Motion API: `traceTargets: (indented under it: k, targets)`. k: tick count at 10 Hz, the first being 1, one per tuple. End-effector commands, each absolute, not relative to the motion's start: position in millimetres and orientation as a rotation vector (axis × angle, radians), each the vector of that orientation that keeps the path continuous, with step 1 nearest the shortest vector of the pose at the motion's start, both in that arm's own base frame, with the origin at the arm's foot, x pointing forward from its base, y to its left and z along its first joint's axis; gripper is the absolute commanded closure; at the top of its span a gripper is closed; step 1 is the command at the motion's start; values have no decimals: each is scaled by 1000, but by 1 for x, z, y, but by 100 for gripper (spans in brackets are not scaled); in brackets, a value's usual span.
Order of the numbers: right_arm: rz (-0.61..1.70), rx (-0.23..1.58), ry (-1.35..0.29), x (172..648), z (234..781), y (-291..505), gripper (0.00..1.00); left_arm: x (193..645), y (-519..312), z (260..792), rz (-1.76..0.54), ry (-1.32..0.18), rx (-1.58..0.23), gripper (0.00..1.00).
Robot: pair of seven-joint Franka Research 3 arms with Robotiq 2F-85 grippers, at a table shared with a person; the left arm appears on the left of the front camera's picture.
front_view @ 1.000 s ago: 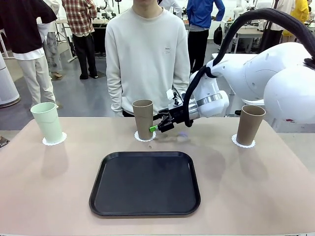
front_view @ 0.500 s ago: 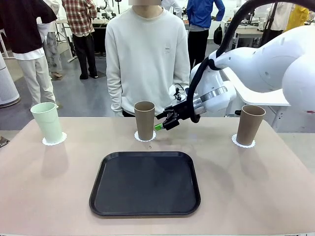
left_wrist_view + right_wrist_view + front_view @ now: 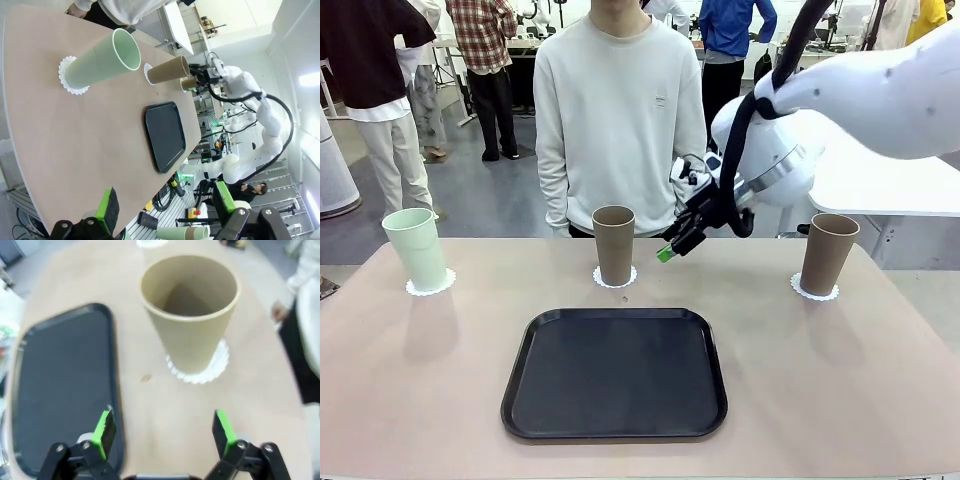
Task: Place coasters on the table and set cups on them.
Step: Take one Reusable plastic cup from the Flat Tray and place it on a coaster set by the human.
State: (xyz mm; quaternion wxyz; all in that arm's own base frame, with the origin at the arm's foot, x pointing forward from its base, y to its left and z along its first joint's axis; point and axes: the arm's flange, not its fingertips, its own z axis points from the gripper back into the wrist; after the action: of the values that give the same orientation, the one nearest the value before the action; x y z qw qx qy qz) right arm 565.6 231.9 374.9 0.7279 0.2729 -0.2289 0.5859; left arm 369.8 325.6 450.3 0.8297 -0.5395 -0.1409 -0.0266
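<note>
Standing upright on lacy doily (image 3: 615, 278), tan tumbler (image 3: 613, 243), right gripper (image 3: 672, 246) spread empty

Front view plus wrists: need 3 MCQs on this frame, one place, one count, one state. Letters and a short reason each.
1. Where is the black tray?
A. on the table, nearer the robot than the middle brown cup
B. under the mint cup
C. at the far right edge

2. How many cups stand on coasters?
A. one
B. two
C. three

3. What state is the right gripper in?
A. shut on the middle brown cup
B. open, holding nothing
C. shut on a coaster

Answers:
1 A, the tray lies in front of the middle cup.
2 C, mint, middle brown and right brown cup each sit on a white coaster.
3 B, in the right wrist view its fingers stand apart, short of the cup.
</note>
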Motion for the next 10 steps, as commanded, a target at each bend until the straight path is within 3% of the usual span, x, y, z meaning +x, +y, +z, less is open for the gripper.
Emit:
traceTargets:
  k: [1,4,7,10]
  targets:
    - [1289,531,-333,532,440,237,0,368,326,452,-46,-300,-1139,0]
    - [1021,445,-287,519,522,248,0,368,326,452,-46,-300,-1139,0]
    - [981,463,-220,520,531,245,0,368,326,452,-46,-300,-1139,0]
    - [999,446,-293,508,541,244,0,368,326,452,-46,-300,-1139,0]
